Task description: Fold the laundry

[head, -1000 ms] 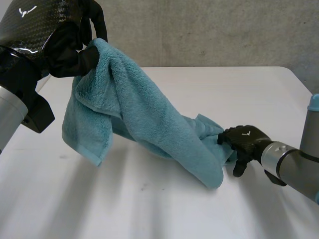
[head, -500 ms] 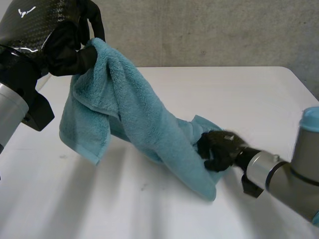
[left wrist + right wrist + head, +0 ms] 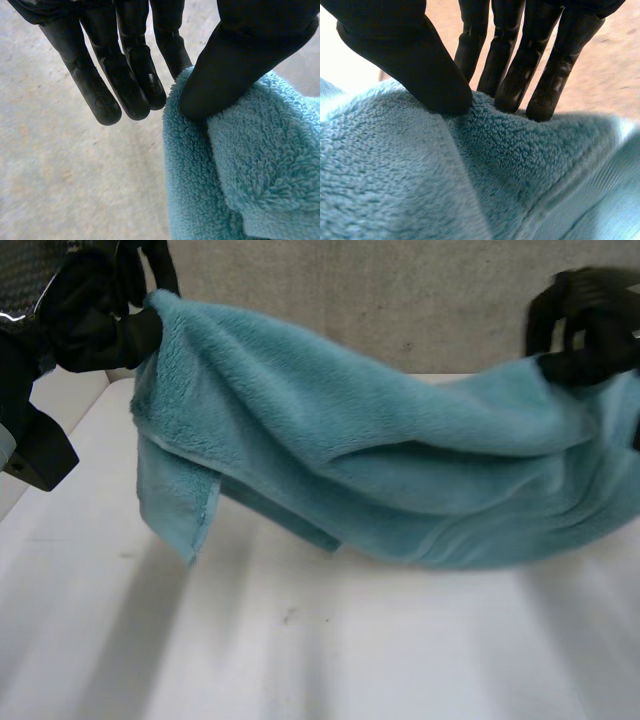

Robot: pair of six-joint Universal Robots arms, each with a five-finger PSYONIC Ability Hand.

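A teal towel (image 3: 380, 470) hangs stretched in the air between my two hands, sagging in the middle above the white table (image 3: 330, 640). My left hand (image 3: 95, 315) pinches one top corner, thumb (image 3: 235, 65) pressed on the towel (image 3: 240, 170) against the fingers (image 3: 125, 75). My right hand (image 3: 585, 325), raised high at the far right, pinches the opposite end; there the thumb (image 3: 415, 60) and fingers (image 3: 530, 75) press into the towel (image 3: 445, 175). A loose corner (image 3: 185, 520) droops below the left hand.
A grey wall (image 3: 400, 300) stands behind the table. The table's left edge (image 3: 60, 430) lies below the left hand.
My right hand closed on the towel's low end on the table and lifted it up and to the right. The towel now hangs spread between both hands, off the table.
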